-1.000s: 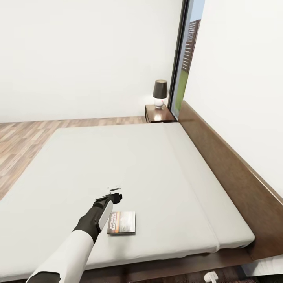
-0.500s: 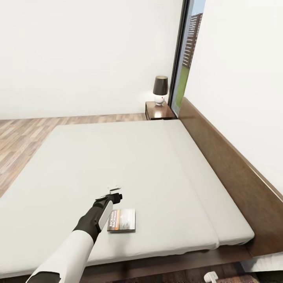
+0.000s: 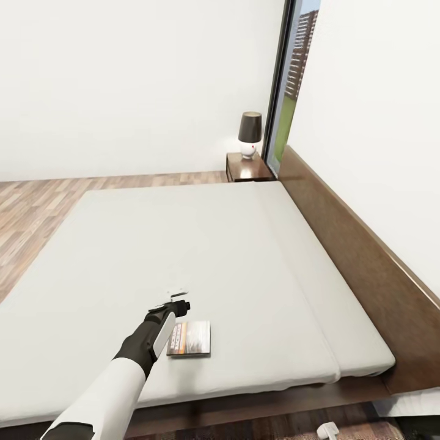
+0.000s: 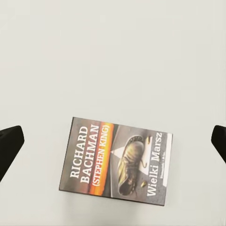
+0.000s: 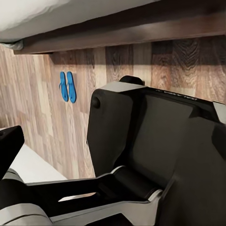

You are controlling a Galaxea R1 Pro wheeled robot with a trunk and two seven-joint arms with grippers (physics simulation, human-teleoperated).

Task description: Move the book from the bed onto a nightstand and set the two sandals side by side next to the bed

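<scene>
Left gripper (image 3: 178, 297) hovered over the book (image 3: 190, 338) on the bed (image 3: 201, 244).
Head view: book flat near the near edge, nightstand (image 3: 247, 167) far right. Left wrist: fingertips (image 4: 9, 146) spread wide, grasping nothing, book (image 4: 117, 161) between. Right wrist: sandals (image 5: 68, 86) side by side on floor (image 5: 47, 117) beside bed; right gripper state unclear.

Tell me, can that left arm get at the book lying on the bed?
Probably yes: the left gripper hangs open above the book, which lies flat on the bare mattress with nothing between them.
</scene>
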